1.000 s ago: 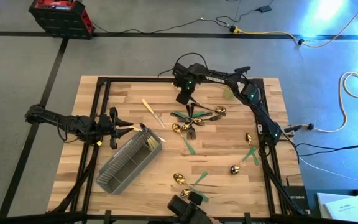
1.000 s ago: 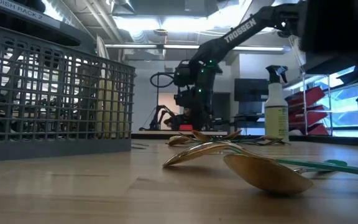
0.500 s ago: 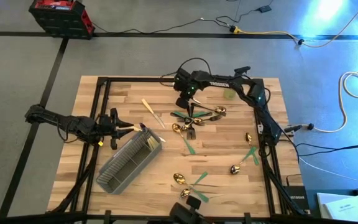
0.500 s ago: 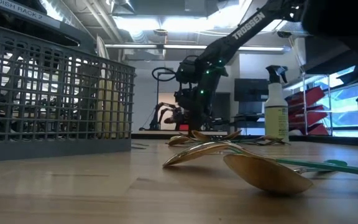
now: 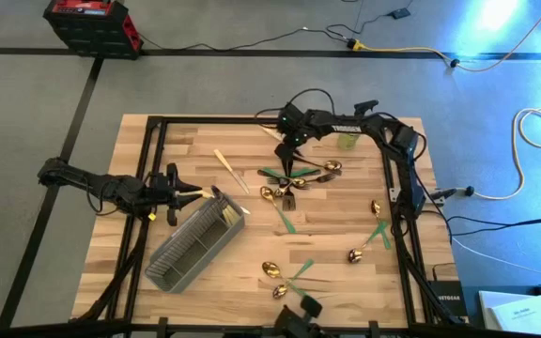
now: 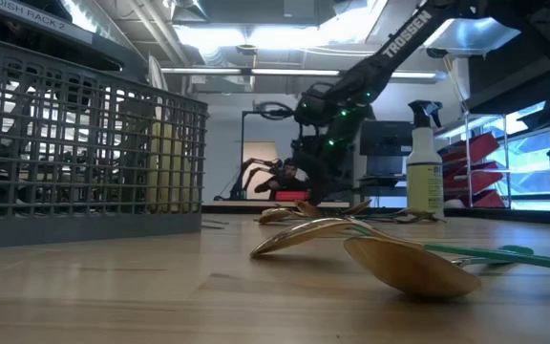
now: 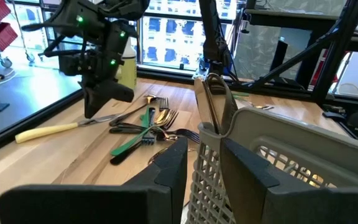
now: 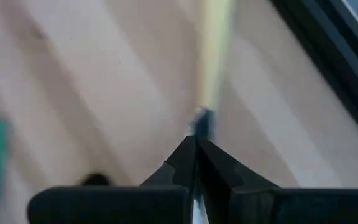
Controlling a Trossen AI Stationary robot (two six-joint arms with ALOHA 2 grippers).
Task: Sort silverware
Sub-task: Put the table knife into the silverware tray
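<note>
The silverware lies scattered: a pile of gold-headed pieces [image 5: 294, 176] at mid-table, a cream-handled piece [image 5: 230, 171] to its left, and spoons and forks [image 5: 285, 272] toward the near and right edges. My right gripper [image 5: 287, 160] is shut and slants down just over the pile's far side [image 7: 98, 106]. The grey mesh caddy [image 5: 195, 242] rests on the table at the near left, with cream handles [image 7: 213, 93] standing in it. My left gripper [image 5: 193, 194] is part open at the caddy's corner. My left gripper is by the caddy's mesh wall [image 7: 207, 180] at its far corner, both fingers [image 7: 169, 171] on the outer side. The fingers come in level from the table's left. The caddy stands with its base on the table. My right gripper's shut tips [image 8: 194, 146] are close to the silverware; whether they touch it cannot be told.
A yellow-green spray bottle [image 5: 347, 141] stands near the far right, beside my right arm. A black frame [image 5: 148, 188] borders the tabletop. Bare wood [image 5: 186, 150] lies at the far left.
My right gripper has gone a short way toward the table's right edge and slightly down over the pile, tipping as it went, and has stayed shut. The silverware and the caddy have kept their places.
</note>
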